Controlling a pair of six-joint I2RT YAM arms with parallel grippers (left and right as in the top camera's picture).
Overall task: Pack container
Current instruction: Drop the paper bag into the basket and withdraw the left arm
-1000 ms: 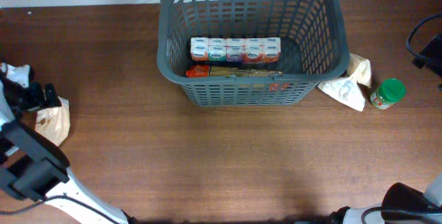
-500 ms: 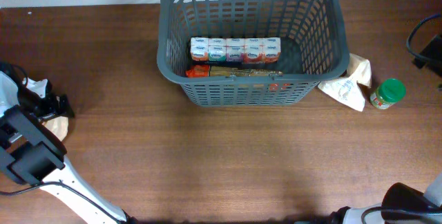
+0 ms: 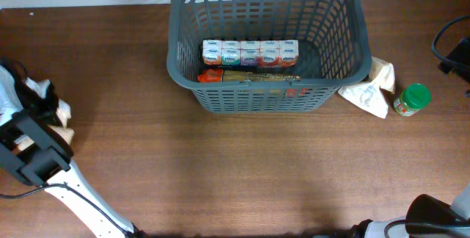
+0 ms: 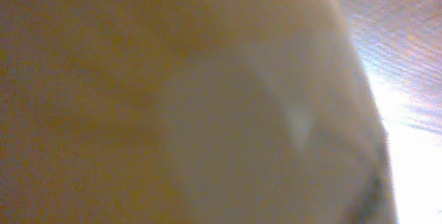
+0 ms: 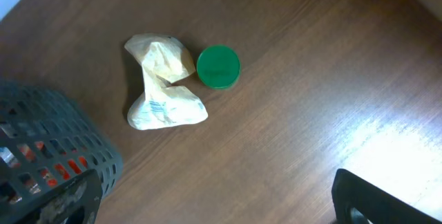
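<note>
The container [image 3: 257, 100], a large dark grey slotted basket, stands at the back centre; its corner [image 5: 48, 137] shows in the right wrist view. Inside lie a row of small cartons [image 3: 250, 53] and a flat red-marked package [image 3: 253, 77]. At the far left my left gripper [image 3: 46, 109] is down on a tan bag [image 3: 66, 126] and shut on it. The bag [image 4: 173, 99] fills the left wrist view as a blur, hiding the fingers. My right gripper [image 5: 221, 210] hangs open above bare table, to the right of the basket.
A crumpled pale bag [image 3: 371, 87] [image 5: 162, 86] lies just right of the basket. Touching it is a jar with a green lid [image 3: 413, 98] [image 5: 218, 66]. A black cable [image 3: 448, 40] sits at the right edge.
My left gripper has sunk onto the tan bag and gone from open to shut. The right gripper and the basket's contents have not moved.
</note>
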